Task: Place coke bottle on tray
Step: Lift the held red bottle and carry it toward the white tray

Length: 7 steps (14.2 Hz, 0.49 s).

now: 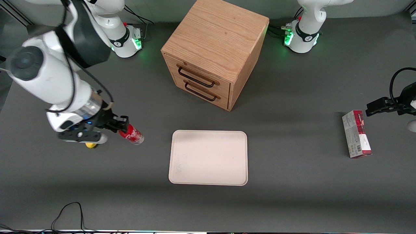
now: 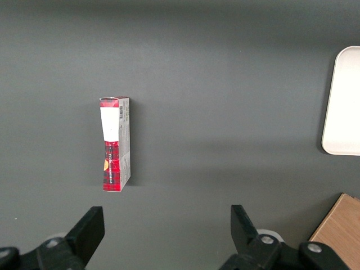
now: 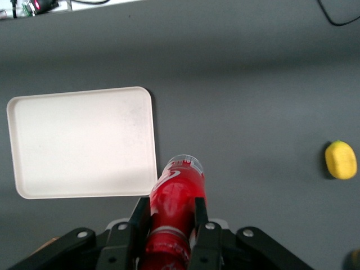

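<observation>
Where the end effector [image 3: 172, 225] clamps it, the coke bottle [image 3: 175, 197] shows red.

The tray [image 1: 208, 157] lies flat on the desk [image 1: 292, 195], in front of the drawer cabinet [image 1: 213, 52]. Toward the working arm's end, the claw [image 1: 121, 125] holds the coke bottle [image 1: 131, 134] tilted, beside the tray and apart from it. A lemon [image 1: 91, 145] lies just beside the claw. A carton box [image 1: 356, 133] lies toward the parked arm's end.

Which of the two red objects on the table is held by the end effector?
The coke bottle, clamped between the end effector fingers beside the tray. The red-and-grey carton lies untouched toward the parked arm's end.
</observation>
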{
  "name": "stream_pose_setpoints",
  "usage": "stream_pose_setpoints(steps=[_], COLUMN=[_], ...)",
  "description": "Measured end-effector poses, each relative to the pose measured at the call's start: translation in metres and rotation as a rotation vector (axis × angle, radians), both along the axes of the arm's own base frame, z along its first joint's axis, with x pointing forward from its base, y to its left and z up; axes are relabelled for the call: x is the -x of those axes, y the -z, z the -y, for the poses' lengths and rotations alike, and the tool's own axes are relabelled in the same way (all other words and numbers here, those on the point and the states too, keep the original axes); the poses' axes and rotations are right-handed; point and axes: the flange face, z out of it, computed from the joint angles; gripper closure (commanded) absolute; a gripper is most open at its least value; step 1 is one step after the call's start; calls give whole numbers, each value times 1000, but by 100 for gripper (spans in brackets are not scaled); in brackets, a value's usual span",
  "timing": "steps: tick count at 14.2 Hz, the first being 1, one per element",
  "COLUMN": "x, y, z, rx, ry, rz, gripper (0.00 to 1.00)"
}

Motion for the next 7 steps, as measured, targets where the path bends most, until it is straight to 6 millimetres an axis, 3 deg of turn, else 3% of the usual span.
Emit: stream_pose_setpoints(steps=[3,7], x=[-22,-53], y=[-12,26], z=[-1,-35], rx=[-39,-86], ry=[-4,-66], rz=[-15,-6], gripper=[100,100])
